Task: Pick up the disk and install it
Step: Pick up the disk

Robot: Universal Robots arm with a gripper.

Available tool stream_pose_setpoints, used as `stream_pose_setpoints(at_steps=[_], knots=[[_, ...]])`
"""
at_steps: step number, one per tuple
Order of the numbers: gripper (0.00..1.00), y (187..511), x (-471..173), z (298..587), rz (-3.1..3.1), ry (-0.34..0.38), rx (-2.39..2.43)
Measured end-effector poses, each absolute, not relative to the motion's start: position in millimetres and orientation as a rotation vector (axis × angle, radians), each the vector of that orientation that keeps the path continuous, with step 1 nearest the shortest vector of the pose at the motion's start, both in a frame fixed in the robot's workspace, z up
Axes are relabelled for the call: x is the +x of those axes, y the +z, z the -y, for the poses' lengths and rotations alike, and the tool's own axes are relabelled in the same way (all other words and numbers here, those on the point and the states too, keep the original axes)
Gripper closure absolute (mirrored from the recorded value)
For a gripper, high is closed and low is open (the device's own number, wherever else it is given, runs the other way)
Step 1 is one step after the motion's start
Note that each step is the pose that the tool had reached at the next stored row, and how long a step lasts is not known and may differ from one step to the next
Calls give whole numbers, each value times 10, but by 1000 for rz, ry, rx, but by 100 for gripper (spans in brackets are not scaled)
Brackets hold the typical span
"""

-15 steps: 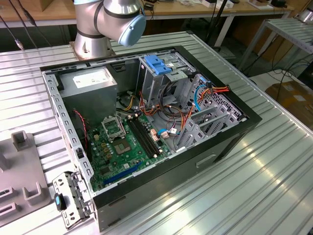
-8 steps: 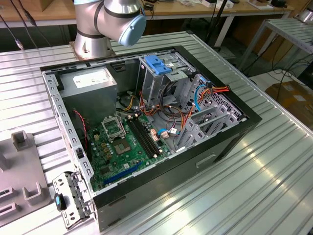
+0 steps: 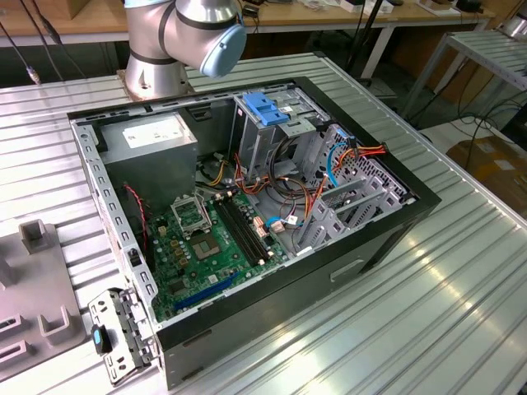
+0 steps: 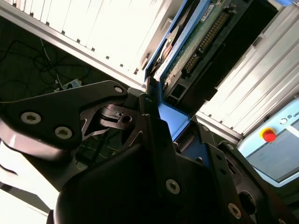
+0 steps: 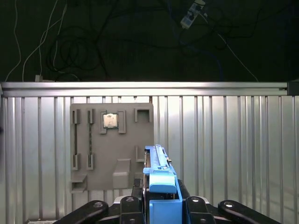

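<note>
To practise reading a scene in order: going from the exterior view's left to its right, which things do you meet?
Grey fixture plate → power supply → blue latch piece → orange and red cables.

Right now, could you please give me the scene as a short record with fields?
held item: flat dark hard disk in a blue plastic carrier frame
hand: black hand shut on the disk's blue frame
fixture: grey plastic fixture tray holding a small square chip, on the ribbed metal table
case: open black computer case; grey metal drive cage topped by a blue plastic latch piece
</note>
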State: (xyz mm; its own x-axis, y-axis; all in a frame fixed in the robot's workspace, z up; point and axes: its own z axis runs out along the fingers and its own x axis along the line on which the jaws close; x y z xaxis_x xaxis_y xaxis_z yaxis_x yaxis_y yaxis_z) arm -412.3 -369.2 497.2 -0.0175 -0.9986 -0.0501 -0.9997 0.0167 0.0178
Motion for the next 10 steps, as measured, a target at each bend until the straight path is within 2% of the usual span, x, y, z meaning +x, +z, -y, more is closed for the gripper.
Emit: stream_pose_setpoints(at_steps=[10], knots=[[63, 4972, -4006, 3692, -2223, 75, -2185]])
